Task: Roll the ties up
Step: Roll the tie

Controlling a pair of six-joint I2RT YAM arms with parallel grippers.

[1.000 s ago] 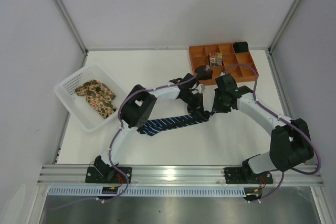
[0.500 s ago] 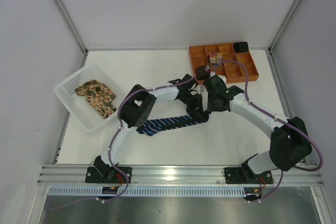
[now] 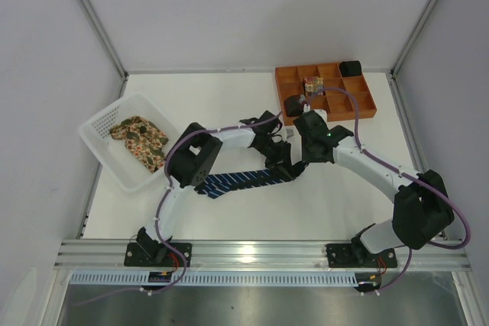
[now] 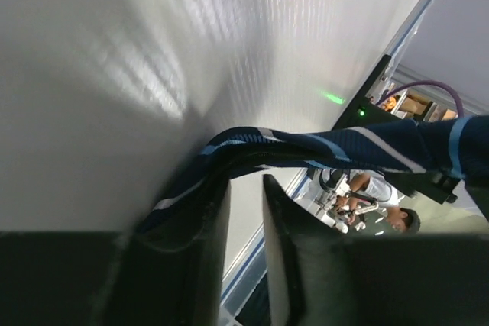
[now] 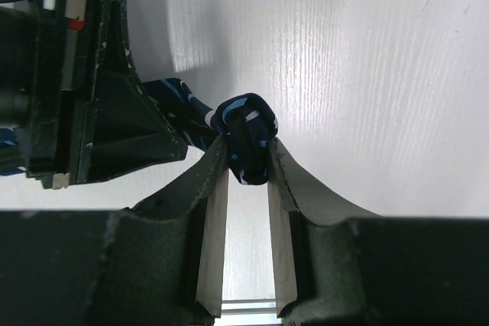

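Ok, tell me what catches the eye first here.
The navy striped tie stretched across the middle of the table, its rolled end pinched in the right tool, with the left tool close beside it. Next, the floral tie bunched in the white basket at the left, and the orange tray at the back right.

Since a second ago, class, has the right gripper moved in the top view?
Yes. Pinching the rolled end of the navy tie, the right gripper has shifted left, in front of the fixed orange tray.
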